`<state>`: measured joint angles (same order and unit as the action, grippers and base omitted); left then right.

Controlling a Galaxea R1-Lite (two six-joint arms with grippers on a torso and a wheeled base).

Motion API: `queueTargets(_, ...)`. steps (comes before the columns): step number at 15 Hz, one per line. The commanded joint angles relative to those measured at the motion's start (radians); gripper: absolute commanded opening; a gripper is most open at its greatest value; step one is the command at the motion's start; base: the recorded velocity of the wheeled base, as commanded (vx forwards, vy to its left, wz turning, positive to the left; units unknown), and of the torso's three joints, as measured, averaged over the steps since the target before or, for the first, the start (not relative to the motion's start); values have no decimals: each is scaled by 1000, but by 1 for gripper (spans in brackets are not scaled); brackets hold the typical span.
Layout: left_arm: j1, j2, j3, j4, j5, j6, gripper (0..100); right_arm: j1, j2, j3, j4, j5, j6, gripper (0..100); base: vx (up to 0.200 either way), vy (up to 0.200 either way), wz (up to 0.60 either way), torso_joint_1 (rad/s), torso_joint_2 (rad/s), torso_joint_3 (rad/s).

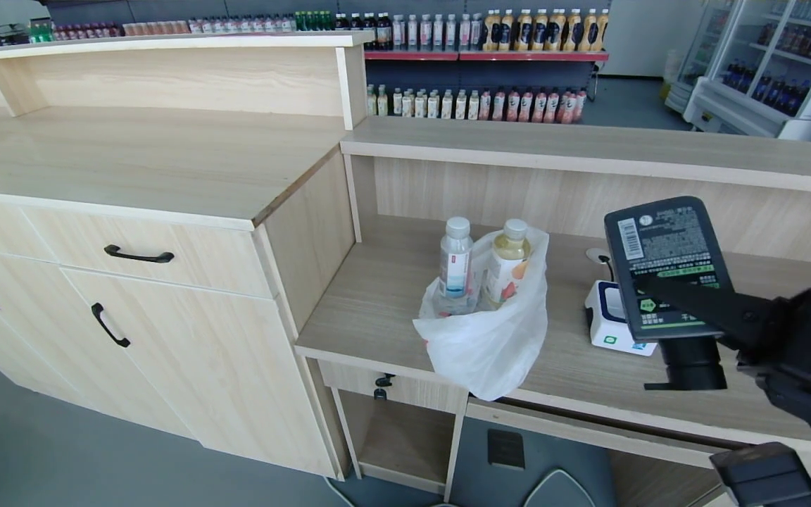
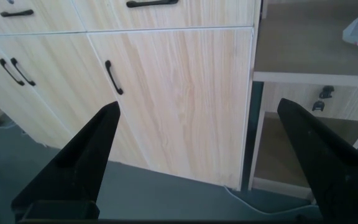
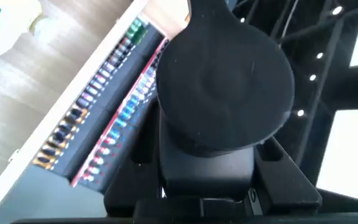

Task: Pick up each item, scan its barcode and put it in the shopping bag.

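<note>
A white shopping bag [image 1: 490, 338] stands on the low counter [image 1: 377, 310] with a clear water bottle [image 1: 455, 264] and a yellow juice bottle [image 1: 507, 264] upright inside it. To its right, my right gripper [image 1: 666, 296] is shut on a black flat bottle [image 1: 666, 260], label and barcode facing up, its round black cap [image 1: 690, 362] pointing toward me. The black bottle [image 3: 222, 81] hangs just above a small white scanner [image 1: 613, 320]. My left gripper [image 2: 197, 106] is open and holds nothing, low in front of the cabinet doors [image 2: 179, 93].
A taller cabinet [image 1: 166, 176] with black-handled drawers adjoins the low counter on the left. A raised ledge [image 1: 588, 148] runs behind the counter. Drink shelves [image 1: 483, 42] and a glass fridge [image 1: 764, 63] stand farther back. An open shelf [image 1: 398, 436] sits under the counter.
</note>
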<state>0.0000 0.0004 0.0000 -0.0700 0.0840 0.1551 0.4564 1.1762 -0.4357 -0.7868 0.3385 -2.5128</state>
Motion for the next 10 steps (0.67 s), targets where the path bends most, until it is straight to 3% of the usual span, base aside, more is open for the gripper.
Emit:
queueTargets(1,0,0,0,-1,0,0,100,134,-9,12,20,-1,-28,0,0,0,0,0,0,0)
queueTargets(4,0,0,0,-1,0,0,100,315,13,14,74,-39,-26,0,0,0,0,0,0,0)
queueTargets(8,0,0,0,-1,0,0,100,406,34,14,115,-67,-18,0,0,0,0,0,0,0)
queueTargets(10,0,0,0,-1,0,0,100,421,39,15,115,-67,52,0,0,0,0,0,0,0)
